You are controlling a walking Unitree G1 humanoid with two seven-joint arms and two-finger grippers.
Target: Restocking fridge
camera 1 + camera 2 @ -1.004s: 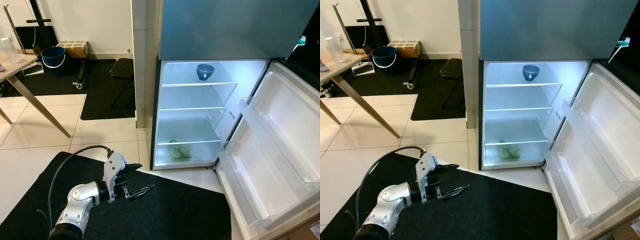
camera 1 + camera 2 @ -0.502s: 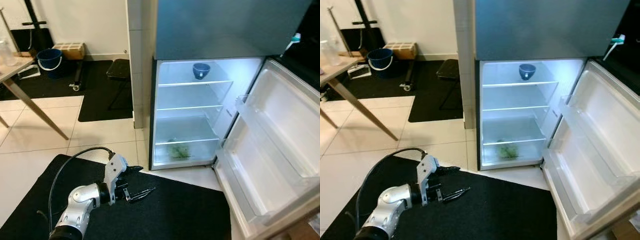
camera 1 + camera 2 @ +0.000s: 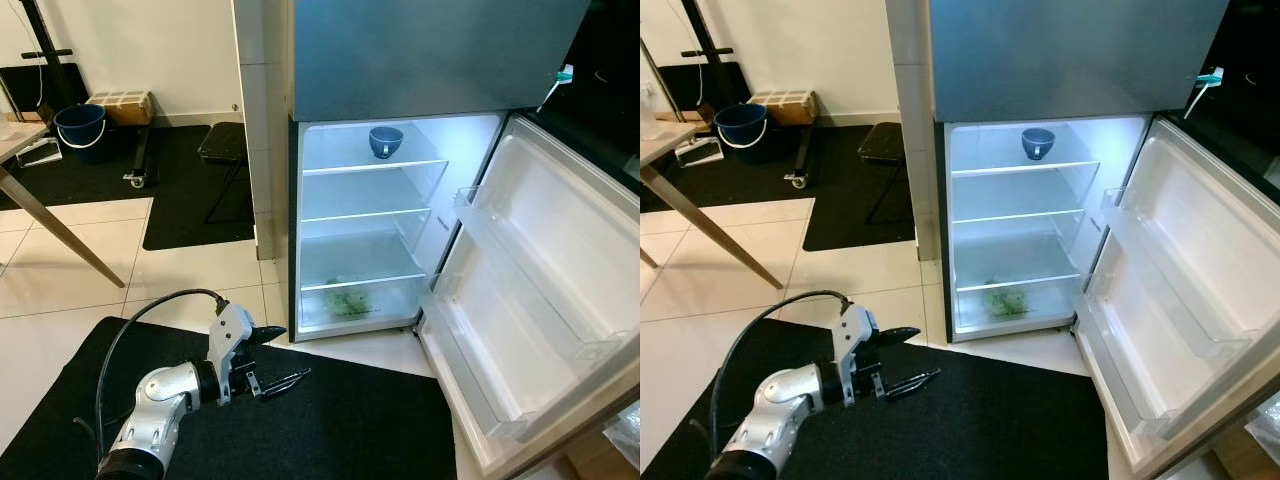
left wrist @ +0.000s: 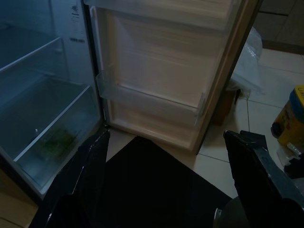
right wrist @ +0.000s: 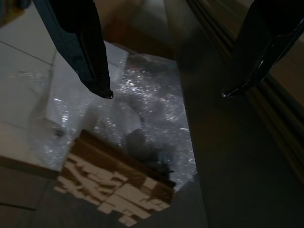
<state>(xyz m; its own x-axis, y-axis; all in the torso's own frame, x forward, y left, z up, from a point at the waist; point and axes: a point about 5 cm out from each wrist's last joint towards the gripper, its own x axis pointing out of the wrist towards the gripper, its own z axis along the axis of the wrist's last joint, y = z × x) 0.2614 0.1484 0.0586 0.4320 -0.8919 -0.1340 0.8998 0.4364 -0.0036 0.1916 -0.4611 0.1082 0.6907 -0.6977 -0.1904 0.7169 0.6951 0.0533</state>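
While I'm parked on the mat, head cam has the fridge [image 3: 370, 240] standing open ahead and to the right of my left gripper [image 3: 268, 355], fingers spread and holding nothing. Left wrist looks at the door shelves [image 4: 152, 102]. Right gripper [image 5: 164, 92] hangs spread over bubble wrap [image 5: 142, 118], also holding nothing.

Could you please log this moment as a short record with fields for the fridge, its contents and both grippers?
fridge: lower door swung wide open, interior lit
top shelf: blue cup
bottom compartment: green leafy produce
middle shelves: nothing on them
door racks: nothing in them
left gripper: low over the black mat before the fridge, fingers open, holding nothing
right gripper: fingers open, above crumpled clear plastic and a cardboard piece, holding nothing
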